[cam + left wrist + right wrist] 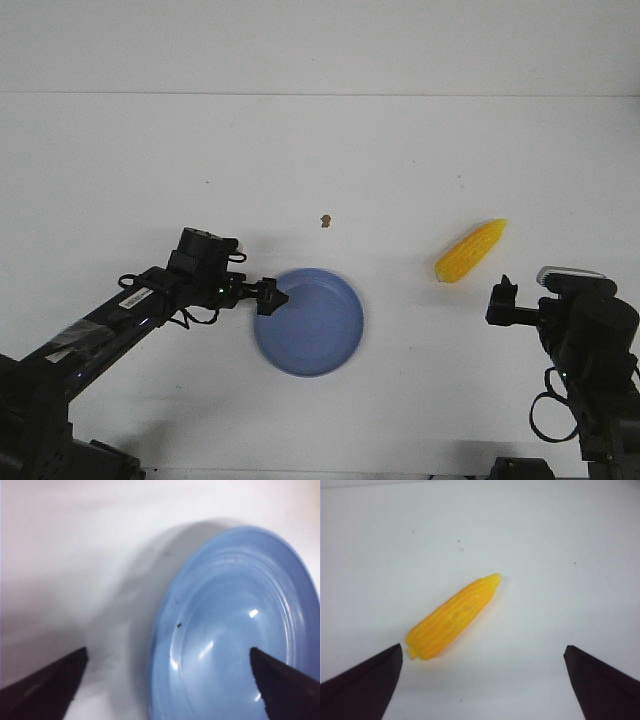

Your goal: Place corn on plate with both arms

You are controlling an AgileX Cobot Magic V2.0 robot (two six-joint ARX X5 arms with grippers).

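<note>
The yellow corn (pixel 470 250) lies on the white table at the right, its tapered tip pointing away to the right. The periwinkle-blue plate (pixel 308 321) sits empty at the centre front. My left gripper (pixel 272 295) is open at the plate's left rim; in the left wrist view the gripper (pixel 167 652) has one finger outside the plate (pixel 235 630) and one over its inside. My right gripper (pixel 502 297) is open and empty, a little in front and to the right of the corn. In the right wrist view the gripper (pixel 482 650) has the corn (pixel 454 617) just beyond its fingertips.
A small brown speck (pixel 324 220) lies on the table behind the plate. The table's far edge (pixel 320 95) runs across the back.
</note>
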